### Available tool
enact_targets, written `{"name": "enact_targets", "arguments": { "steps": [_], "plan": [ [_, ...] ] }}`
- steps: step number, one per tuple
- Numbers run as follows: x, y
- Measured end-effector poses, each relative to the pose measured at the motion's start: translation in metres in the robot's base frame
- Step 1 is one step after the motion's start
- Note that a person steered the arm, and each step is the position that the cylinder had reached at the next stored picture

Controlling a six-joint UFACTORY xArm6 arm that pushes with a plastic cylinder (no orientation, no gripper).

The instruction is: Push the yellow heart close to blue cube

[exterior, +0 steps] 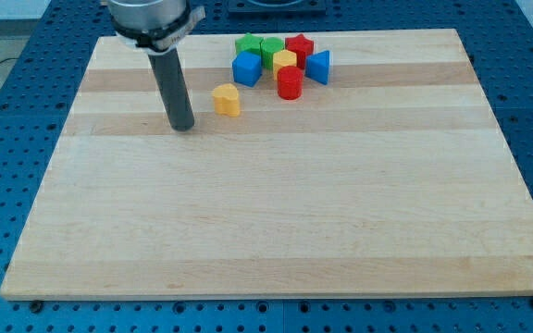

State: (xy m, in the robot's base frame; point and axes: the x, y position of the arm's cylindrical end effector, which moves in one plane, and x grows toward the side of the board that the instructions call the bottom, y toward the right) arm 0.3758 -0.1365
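Observation:
The yellow heart (227, 99) lies on the wooden board near the view's top, left of centre. The blue cube (246, 69) stands just above and to the right of it, a small gap apart. My tip (183, 127) rests on the board to the left of the yellow heart and slightly lower, apart from it by about a block's width. The rod rises from the tip to the arm at the view's top left.
A cluster sits by the blue cube: two green blocks (248, 45) (271, 48), a red star (299, 47), a yellow block (285, 62), a red cylinder (290, 82) and a blue triangular block (318, 67). The board's top edge (387, 30) runs just above them.

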Motion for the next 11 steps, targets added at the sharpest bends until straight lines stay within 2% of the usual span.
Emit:
{"name": "enact_targets", "arguments": {
  "steps": [1,2,3,4,5,7,8,9,10,11],
  "plan": [
    [-0.035,0.034],
    [-0.042,0.075],
    [-0.042,0.056],
    [-0.019,0.041],
    [0.012,0.053],
    [0.003,0.126],
    [-0.019,0.129],
    [-0.003,0.106],
    [0.005,0.056],
    [-0.016,0.044]
  ]
}}
